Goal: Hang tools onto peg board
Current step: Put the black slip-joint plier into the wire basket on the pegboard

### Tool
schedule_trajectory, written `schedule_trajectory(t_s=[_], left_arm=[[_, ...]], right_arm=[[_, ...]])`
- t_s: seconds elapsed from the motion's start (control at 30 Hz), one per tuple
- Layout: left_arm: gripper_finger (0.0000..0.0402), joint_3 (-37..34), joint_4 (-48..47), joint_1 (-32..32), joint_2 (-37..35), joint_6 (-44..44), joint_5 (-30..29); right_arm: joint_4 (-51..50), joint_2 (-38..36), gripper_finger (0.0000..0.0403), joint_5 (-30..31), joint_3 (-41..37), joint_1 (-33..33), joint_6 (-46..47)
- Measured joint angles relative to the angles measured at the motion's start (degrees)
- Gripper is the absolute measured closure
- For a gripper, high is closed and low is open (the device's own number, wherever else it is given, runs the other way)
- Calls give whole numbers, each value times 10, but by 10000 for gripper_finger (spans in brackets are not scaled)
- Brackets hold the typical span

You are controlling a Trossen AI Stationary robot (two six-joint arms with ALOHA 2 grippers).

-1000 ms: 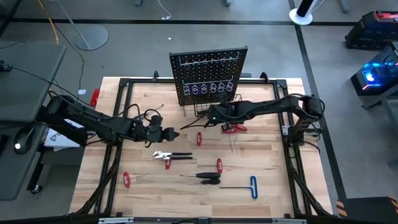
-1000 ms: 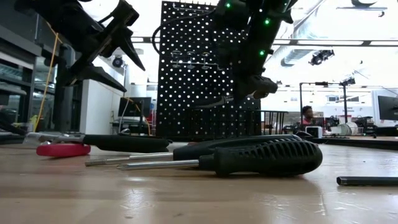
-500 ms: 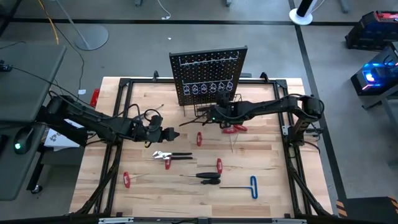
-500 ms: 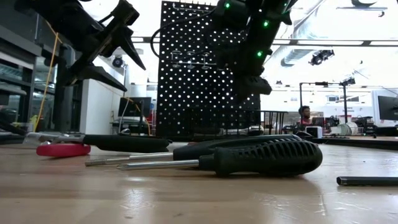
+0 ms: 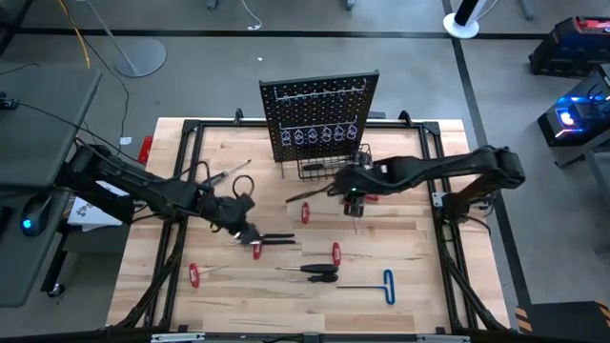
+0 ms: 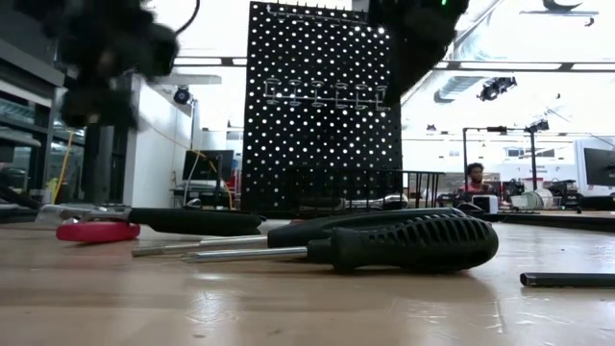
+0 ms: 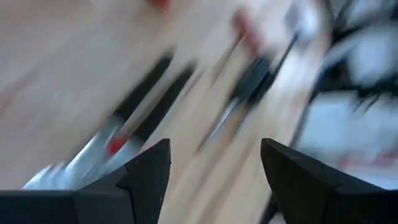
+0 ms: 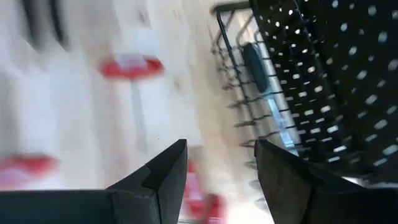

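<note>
The black peg board (image 5: 319, 119) stands upright at the table's far side, with a wire basket (image 5: 324, 170) at its foot. A black-handled tool (image 8: 255, 65) lies in the basket. My right gripper (image 5: 355, 191) hangs open just in front of the basket, above a red-handled tool (image 5: 360, 197). My left gripper (image 5: 246, 229) is open over the silver pliers (image 5: 255, 238), which lie flat on the table and show blurred in the left wrist view (image 7: 106, 146). Red screwdrivers (image 5: 305, 211), black screwdrivers (image 5: 310, 272) and a blue T-handle key (image 5: 388, 286) also lie flat.
A black frame (image 5: 191, 129) runs around the wooden tabletop. Metal loop hooks (image 5: 319, 135) hang in a row on the board. In the low view the black screwdrivers (image 6: 404, 240) lie close to the camera, and a person (image 6: 473, 178) sits far behind the table.
My right gripper has opened and let go of the black-handled tool, which has dropped into the basket. It has then risen and drawn back toward the table's right and near edges, rolling its wrist. My left gripper has rolled and gone toward the near edge, over the pliers.
</note>
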Motion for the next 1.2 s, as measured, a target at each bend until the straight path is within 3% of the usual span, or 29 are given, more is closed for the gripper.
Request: schedule_trajectory(t_s=[0.1,0.2,0.3,0.43,0.57,1.07,1.2], left_arm=[[162,2,-51,9,20,91,54],[165,35,-140,17,56,206,68],[168,76,-252,18,103,309,29],[169,100,-268,5,151,381,-18],[169,100,-233,-9,194,424,-60],[170,96,-153,-10,292,447,-50],[212,98,-175,-13,308,446,-48]], right_arm=[[7,-20,222,-5,0,12,81],[6,-27,222,9,0,20,117],[1,-26,222,13,0,26,124],[0,-21,222,14,0,28,123],[0,-21,222,21,0,28,121],[-2,-21,222,22,0,28,114],[-3,-21,222,22,0,28,114]])
